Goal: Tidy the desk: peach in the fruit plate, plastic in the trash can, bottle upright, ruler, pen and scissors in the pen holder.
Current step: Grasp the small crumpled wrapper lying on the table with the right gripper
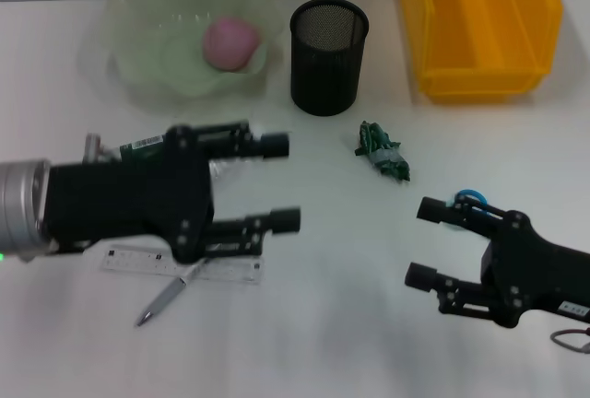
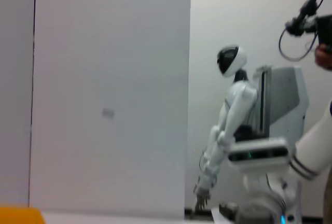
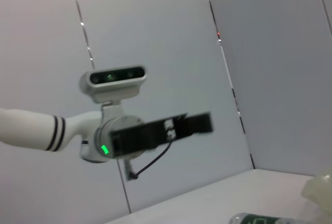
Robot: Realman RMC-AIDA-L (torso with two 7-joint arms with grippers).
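The pink peach [image 1: 230,42] lies in the pale green fruit plate [image 1: 138,66] at the back left. The black mesh pen holder [image 1: 329,57] stands beside it, and the yellow trash can [image 1: 479,66] is at the back right. Crumpled green plastic [image 1: 383,152] lies mid-table. My left gripper [image 1: 282,183] hovers open over the lying bottle [image 1: 138,147], which the arm mostly hides. The white ruler [image 1: 230,272] and the silver pen [image 1: 161,303] lie just in front of that arm. My right gripper [image 1: 424,242] is open at the front right. A blue scissors handle [image 1: 470,197] peeks out behind it.
A thin red loop [image 1: 572,341] shows at the front right edge. The right wrist view shows the bottle [image 3: 259,219] on the table and the left arm's wrist camera [image 3: 114,81]. The left wrist view looks across the room at another white robot [image 2: 233,125].
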